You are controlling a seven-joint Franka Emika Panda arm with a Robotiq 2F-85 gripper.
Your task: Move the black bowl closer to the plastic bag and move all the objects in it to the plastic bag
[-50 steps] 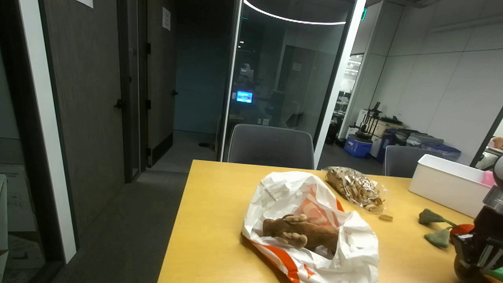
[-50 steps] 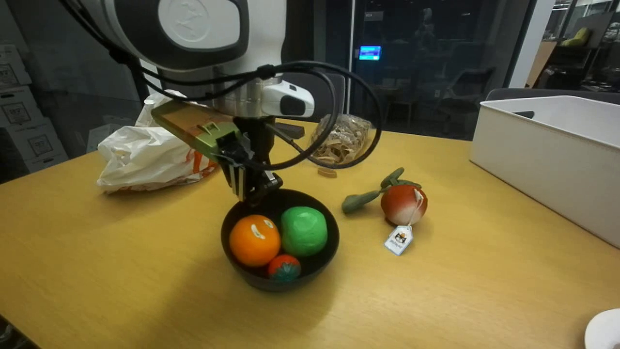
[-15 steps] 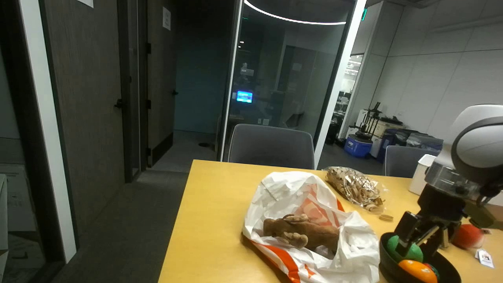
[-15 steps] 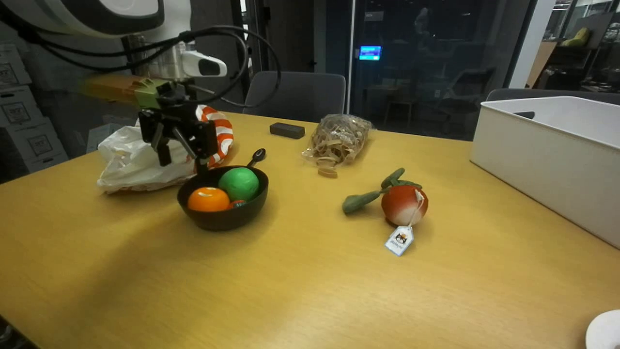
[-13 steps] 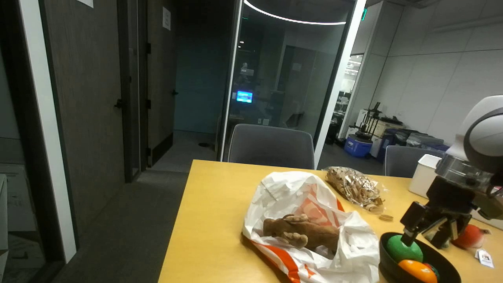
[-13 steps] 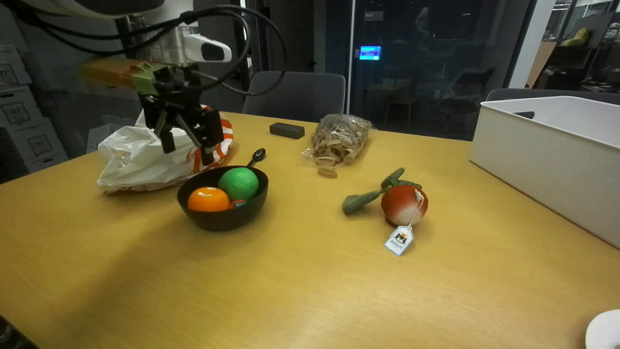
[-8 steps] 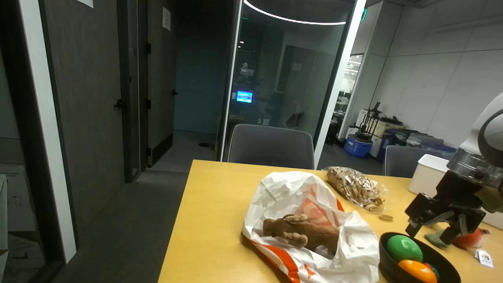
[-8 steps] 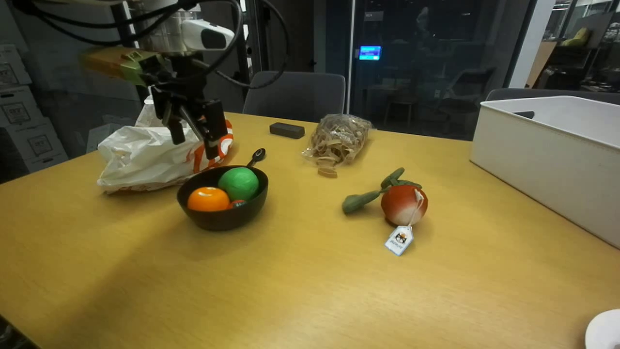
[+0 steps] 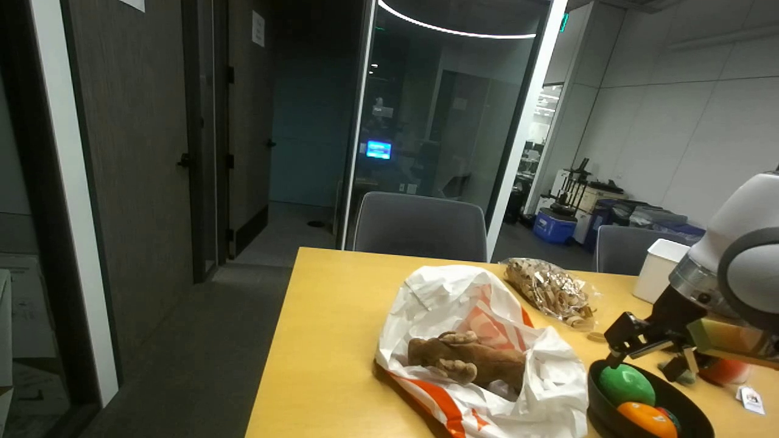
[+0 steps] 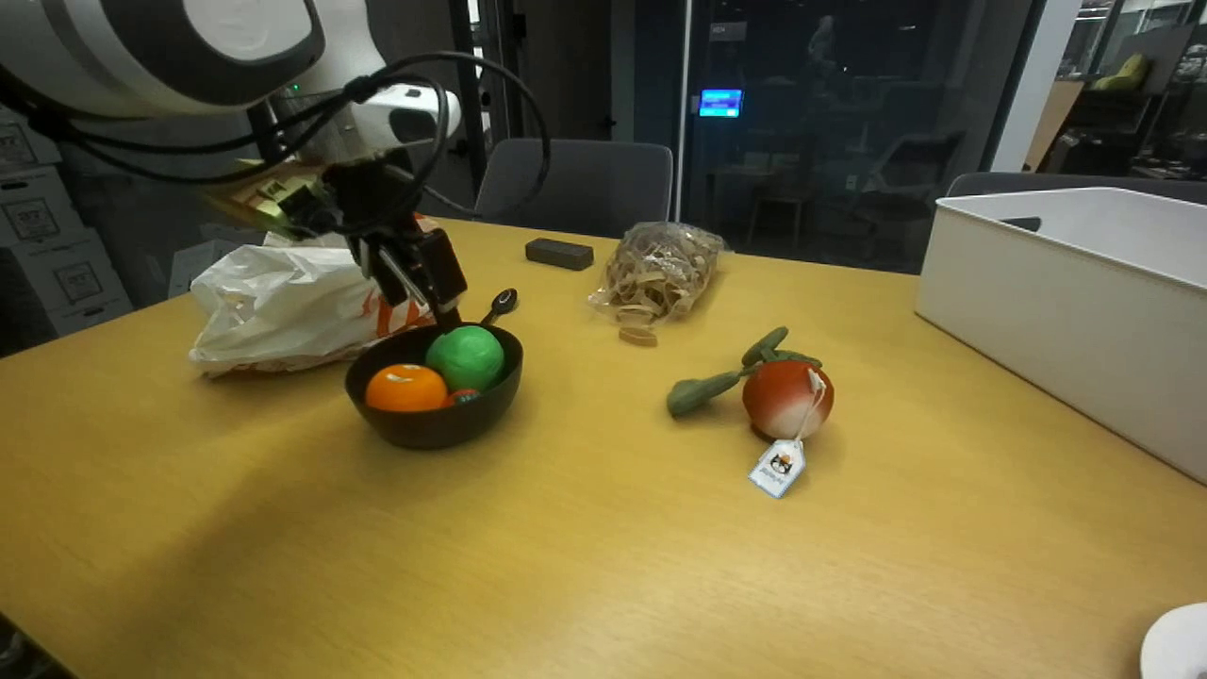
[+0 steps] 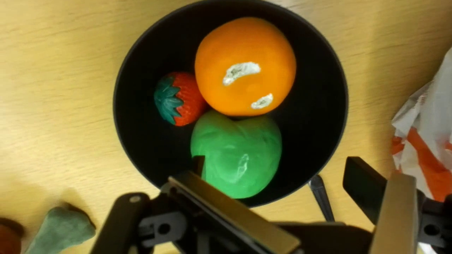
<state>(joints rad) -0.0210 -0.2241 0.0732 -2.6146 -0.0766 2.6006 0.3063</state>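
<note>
1 bowl point(image 11: 316, 109) | inside: 1 strawberry point(image 11: 183, 99), 1 orange point(image 11: 247, 65), 1 green fruit point(image 11: 238, 151) | jaws wide, empty, contact unclear

Nothing can be read: the print on the white tag point(image 10: 778, 469) tied to the red round toy point(image 10: 779, 400), the cartons point(image 10: 66, 269) and the paper sheet point(image 9: 258, 29) on the door point(image 9: 248, 121) is too small or blurred.

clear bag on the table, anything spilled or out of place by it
Yes: in both exterior views, a loose tan strip lies on the table outside the clear bag. Similar strips sit inside, so this one looks stray.
</note>
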